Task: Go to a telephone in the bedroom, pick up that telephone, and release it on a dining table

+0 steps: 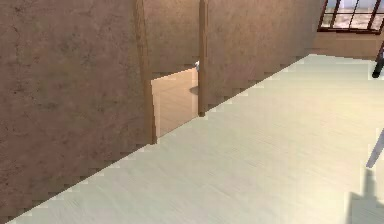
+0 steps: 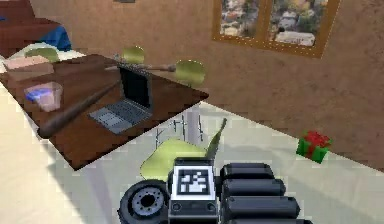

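The dark wooden dining table (image 2: 85, 140) stretches across the arm side view's left half. At the bottom edge sits the arm's dark end with a white marked square (image 2: 195, 184) and the gripper's dark body (image 2: 172, 168) beside it. A dark shape rises at its far end against a green chair (image 2: 168, 160), close to the table's near corner. I cannot tell whether the gripper holds anything.
On the table lie a grey laptop (image 2: 127, 100), a baseball bat (image 2: 85, 103) and a bluish bowl (image 2: 44, 96). More green chairs (image 2: 190, 70) stand at its far side. A red and green box (image 2: 315, 146) sits by the wall. Ahead, brown walls frame a doorway (image 1: 175, 100) beside pale floor (image 1: 260, 150).
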Controlling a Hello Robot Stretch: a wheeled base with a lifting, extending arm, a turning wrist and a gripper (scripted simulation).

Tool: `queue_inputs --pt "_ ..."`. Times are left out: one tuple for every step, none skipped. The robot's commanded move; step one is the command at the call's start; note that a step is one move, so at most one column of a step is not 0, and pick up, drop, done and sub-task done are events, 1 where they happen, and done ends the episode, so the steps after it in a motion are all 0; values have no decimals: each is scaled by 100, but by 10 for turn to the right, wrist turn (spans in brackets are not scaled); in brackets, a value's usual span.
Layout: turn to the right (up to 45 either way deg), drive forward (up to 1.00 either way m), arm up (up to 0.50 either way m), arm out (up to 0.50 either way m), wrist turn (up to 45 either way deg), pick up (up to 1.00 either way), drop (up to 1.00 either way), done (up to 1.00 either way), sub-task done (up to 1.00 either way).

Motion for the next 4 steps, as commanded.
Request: queue_inputs --pt "0 45 0 0 0 0 0 0 0" --pt "330 0 0 0 0 0 0 0 0" --pt "0 100 0 0 0 0 0 0 0" --pt "90 0 0 0 0 0 0 0 0"
